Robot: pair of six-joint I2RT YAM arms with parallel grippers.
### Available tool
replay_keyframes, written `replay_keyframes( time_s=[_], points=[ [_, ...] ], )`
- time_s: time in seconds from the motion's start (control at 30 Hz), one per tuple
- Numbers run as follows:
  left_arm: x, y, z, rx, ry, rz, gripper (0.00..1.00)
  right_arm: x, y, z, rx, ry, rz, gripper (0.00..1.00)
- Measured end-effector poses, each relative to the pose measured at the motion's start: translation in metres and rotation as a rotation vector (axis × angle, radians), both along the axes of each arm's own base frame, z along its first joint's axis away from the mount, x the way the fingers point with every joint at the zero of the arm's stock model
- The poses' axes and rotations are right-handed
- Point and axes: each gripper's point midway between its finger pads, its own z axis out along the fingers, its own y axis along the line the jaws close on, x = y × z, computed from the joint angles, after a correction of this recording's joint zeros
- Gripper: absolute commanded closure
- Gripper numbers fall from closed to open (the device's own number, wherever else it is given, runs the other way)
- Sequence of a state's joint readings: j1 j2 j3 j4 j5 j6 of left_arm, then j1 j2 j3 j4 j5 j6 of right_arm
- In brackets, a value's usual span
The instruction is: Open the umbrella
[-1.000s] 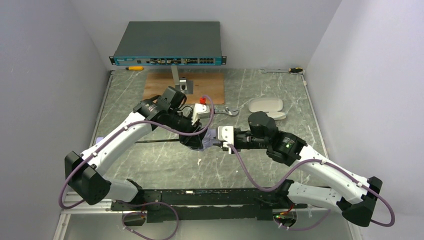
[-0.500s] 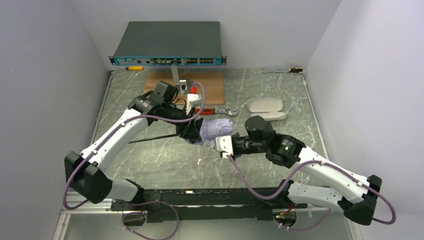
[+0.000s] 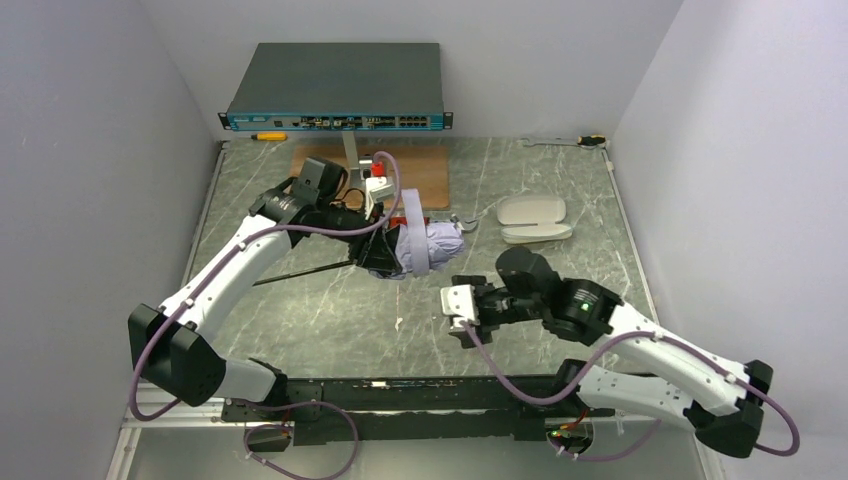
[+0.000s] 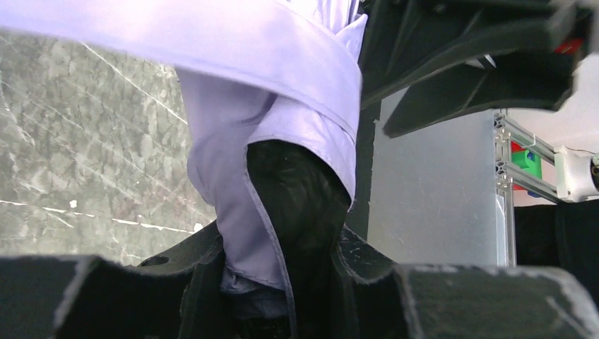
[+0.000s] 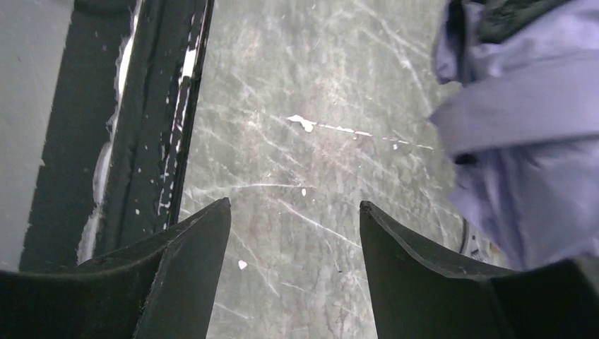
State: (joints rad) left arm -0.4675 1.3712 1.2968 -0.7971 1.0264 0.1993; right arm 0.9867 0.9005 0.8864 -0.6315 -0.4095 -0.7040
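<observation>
The umbrella (image 3: 430, 245) is a bundled lilac-white canopy with black lining, lifted above the table's middle. Its thin black shaft (image 3: 305, 272) runs down-left to the table. My left gripper (image 3: 385, 258) is shut on the canopy's folded fabric; in the left wrist view the lilac cloth (image 4: 268, 134) and black lining sit between the jaws at my gripper (image 4: 282, 282). My right gripper (image 3: 455, 312) is open and empty, below and to the right of the canopy, over bare table. In the right wrist view its fingers (image 5: 293, 212) stand apart, with the canopy (image 5: 523, 141) at the upper right.
A red-handled wrench (image 3: 440, 219) lies just behind the canopy. A wooden board (image 3: 420, 180) with a metal stand, a network switch (image 3: 338, 88), a white case (image 3: 533, 214) and a screwdriver (image 3: 585, 141) are at the back. White walls close in left and right.
My left gripper has lifted the canopy up and back toward the board. My right gripper has let go of the umbrella, opened and drawn back toward the near edge.
</observation>
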Motion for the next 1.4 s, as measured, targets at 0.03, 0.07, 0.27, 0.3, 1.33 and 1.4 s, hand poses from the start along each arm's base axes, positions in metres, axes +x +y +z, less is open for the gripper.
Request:
replay_keyframes(
  time_s=[0.03,0.07,0.27,0.3,1.33,1.4],
  points=[
    [0.001,0.001,-0.001,0.002,-0.008,0.003,1.0,-0.001,-0.003,0.007,0.02,0.001,-0.019,0.28],
    [0.002,0.001,-0.001,0.002,-0.015,0.001,1.0,-0.003,-0.006,0.015,0.04,0.003,-0.034,0.25],
    [0.005,0.003,-0.004,0.019,-0.086,-0.011,1.0,0.014,0.0,0.085,0.195,-0.033,-0.159,0.14],
    [0.005,0.004,-0.005,0.032,-0.112,-0.012,1.0,0.02,0.002,0.092,0.216,-0.04,-0.186,0.13],
    [0.015,0.052,-0.008,0.686,-1.394,-0.435,1.0,0.024,0.025,0.056,0.094,0.478,-0.089,0.6],
    [0.022,0.054,0.0,0.692,-1.44,-0.38,1.0,0.006,0.013,0.061,0.105,0.389,-0.034,0.73]
  ],
)
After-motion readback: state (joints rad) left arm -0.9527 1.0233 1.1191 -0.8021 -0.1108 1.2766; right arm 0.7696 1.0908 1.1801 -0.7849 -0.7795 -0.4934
